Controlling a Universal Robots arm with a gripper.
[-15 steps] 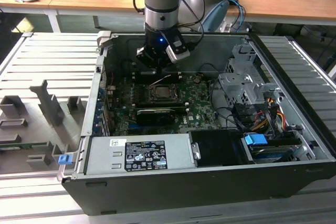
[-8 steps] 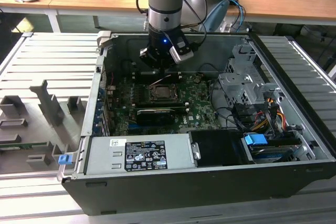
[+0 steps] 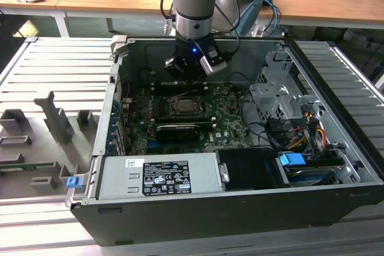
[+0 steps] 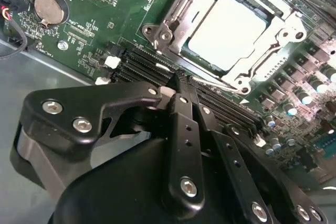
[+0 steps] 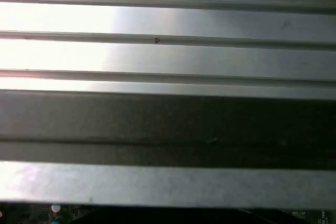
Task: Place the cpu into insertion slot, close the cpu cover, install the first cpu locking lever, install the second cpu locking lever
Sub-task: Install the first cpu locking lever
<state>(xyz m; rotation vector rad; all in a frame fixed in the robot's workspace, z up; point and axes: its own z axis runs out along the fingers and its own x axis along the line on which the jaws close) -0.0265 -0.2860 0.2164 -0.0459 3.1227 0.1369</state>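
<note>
- We log the gripper (image 4: 181,80): fingers together, holding nothing.
- We log the cpu (image 4: 231,30) seated under the cpu cover (image 4: 173,22), just beyond the fingertips.

An open dark grey metal computer case (image 3: 336,205) lies on a ribbed grey metal work table (image 3: 54,67). Along its near side sits a silver power supply box (image 3: 159,175) bearing a black label. At the exterior view's right, a blue plastic connector (image 3: 292,160) lies among coloured cables. In the second wrist view, a round silver coin battery (image 4: 48,8) sits beside black memory slots (image 4: 152,66).
</note>
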